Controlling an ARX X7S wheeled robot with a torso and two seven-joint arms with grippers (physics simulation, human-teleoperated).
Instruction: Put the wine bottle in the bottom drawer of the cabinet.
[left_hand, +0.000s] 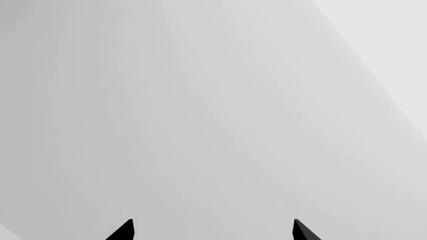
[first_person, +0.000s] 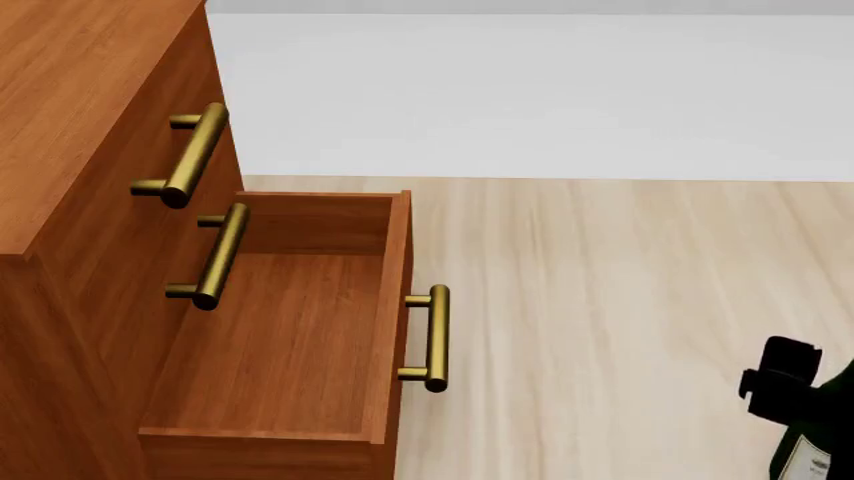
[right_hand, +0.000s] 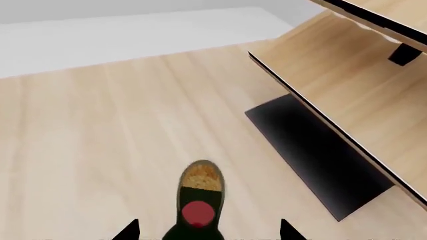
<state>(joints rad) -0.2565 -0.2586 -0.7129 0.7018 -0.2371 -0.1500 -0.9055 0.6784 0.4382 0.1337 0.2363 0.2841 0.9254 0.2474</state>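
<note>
While the bottom drawer (first_person: 287, 340) of the cabinet (first_person: 74, 150) stands pulled well out, its wooden floor bare and its brass bar handle (first_person: 434, 338) facing the room, the wine bottle (first_person: 814, 440) is nowhere near it yet. From the head view it shows only at the lower right edge: a sliver of dark green glass and a corner of white label, with the right gripper (first_person: 781, 385) a black block at its upper part, well apart from the drawer across the pale plank floor (first_person: 601, 300).

The right wrist view looks down the bottle's neck (right_hand: 199, 200), cork and a red disc on top, with the two dark fingertips (right_hand: 127, 231) either side of it. The bottle seems to be clamped between them, though the contact itself is cut off at the frame edge. A light wood rack (right_hand: 347, 95) with a black base stands just beside it.

The left gripper (left_hand: 212, 231) has its tips spread wide, holding nothing, and faces a blank grey surface.

I'd judge the carry is in hand: bottle gripped, drawer ready. The next move calls for swinging the right arm leftward over the open drawer, clearing its front panel and handle, then lowering the bottle, probably tilted or laid down, since the two upper drawers' handles overhang the back of the box.
</note>
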